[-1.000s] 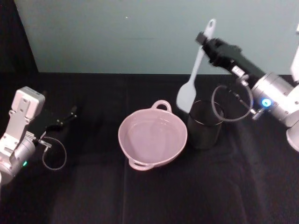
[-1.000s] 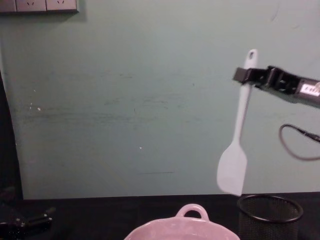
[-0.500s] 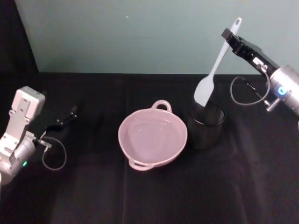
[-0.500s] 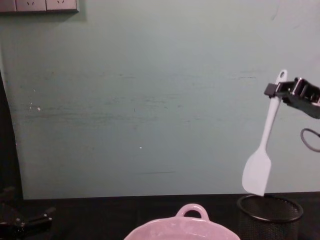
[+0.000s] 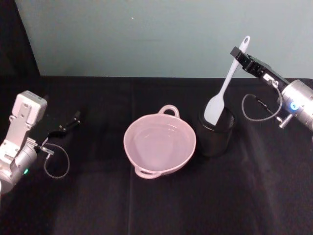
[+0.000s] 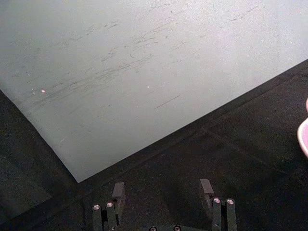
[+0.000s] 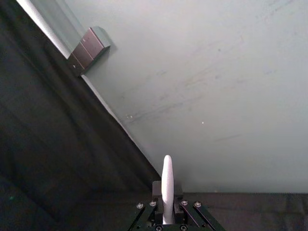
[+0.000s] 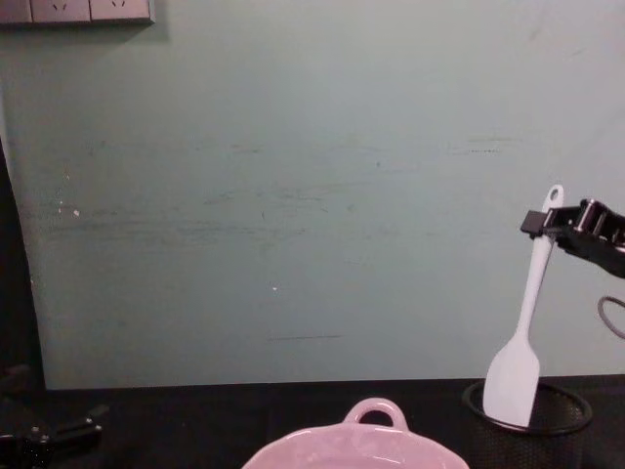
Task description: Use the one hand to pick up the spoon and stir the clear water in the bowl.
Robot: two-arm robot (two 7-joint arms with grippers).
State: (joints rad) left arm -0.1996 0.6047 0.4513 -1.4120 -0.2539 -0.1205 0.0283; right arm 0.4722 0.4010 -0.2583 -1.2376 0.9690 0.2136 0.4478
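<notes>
My right gripper (image 5: pixel 238 53) is shut on the upper handle of the white spoon (image 5: pixel 224 85), high at the back right. The spoon hangs almost upright, and its flat blade (image 8: pixel 511 376) dips just inside the rim of the black mesh cup (image 5: pixel 215 139). In the right wrist view the spoon handle (image 7: pixel 167 183) stands up between the closed fingers. The pale pink bowl (image 5: pixel 126 142) sits in the middle of the table, left of the cup, with clear water (image 5: pixel 159 144) showing as faint reflections. My left gripper (image 5: pixel 63 128) rests open on the cloth at the far left.
A black cloth covers the table in front of a pale green wall. The mesh cup (image 8: pixel 527 430) stands close against the bowl's (image 8: pixel 376 404) right side. A looped cable (image 5: pixel 56 164) lies by the left arm. The bowl's edge (image 6: pixel 304 137) shows in the left wrist view.
My right gripper has carried the spoon to the right and down, from above the gap between bowl and cup until its blade dips into the mesh cup. The left arm has stayed still.
</notes>
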